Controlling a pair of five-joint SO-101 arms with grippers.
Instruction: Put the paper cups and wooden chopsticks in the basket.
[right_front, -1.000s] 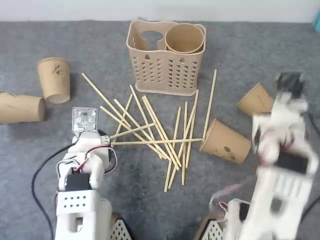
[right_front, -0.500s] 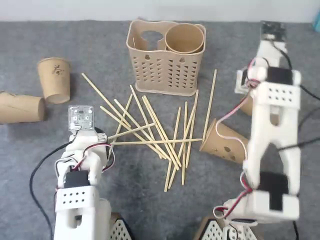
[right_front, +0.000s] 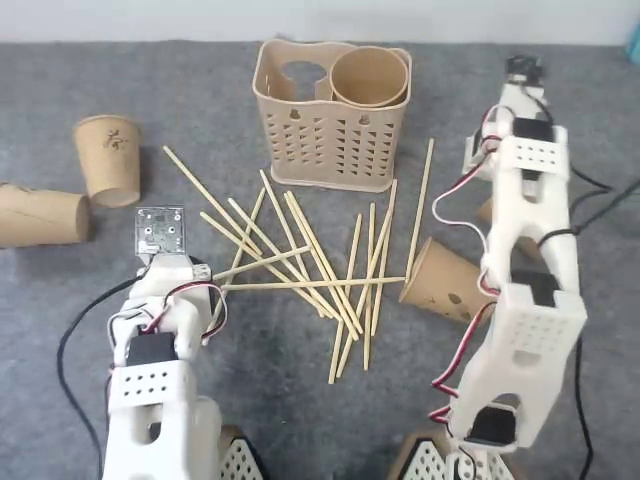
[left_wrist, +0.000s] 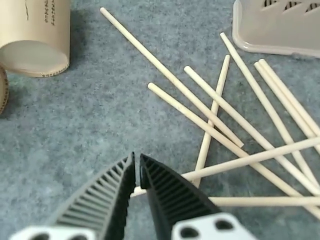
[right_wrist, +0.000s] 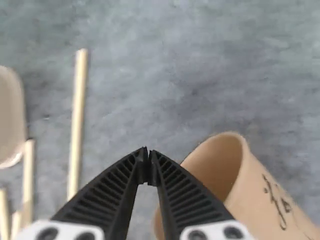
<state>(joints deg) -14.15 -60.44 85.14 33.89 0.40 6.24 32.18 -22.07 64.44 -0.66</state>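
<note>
Swung forward, the right gripper (right_wrist: 148, 156), jaws pressed together, hangs beside a tipped brown paper cup (right_wrist: 250, 190); the left gripper (left_wrist: 137, 162), also closed, hovers over scattered wooden chopsticks (left_wrist: 170, 75) near the beige slotted basket (right_front: 330, 140).

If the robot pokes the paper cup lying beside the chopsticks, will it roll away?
Probably, since the cup lies on its round side. It would likely curve, as one end is wider than the other. Thin paper probably makes it light and squashable.

Left tool (left_wrist: 136, 167) pressed closed and tucked back, right tool (right_wrist: 148, 159) pressed closed and stretched far forward
</note>
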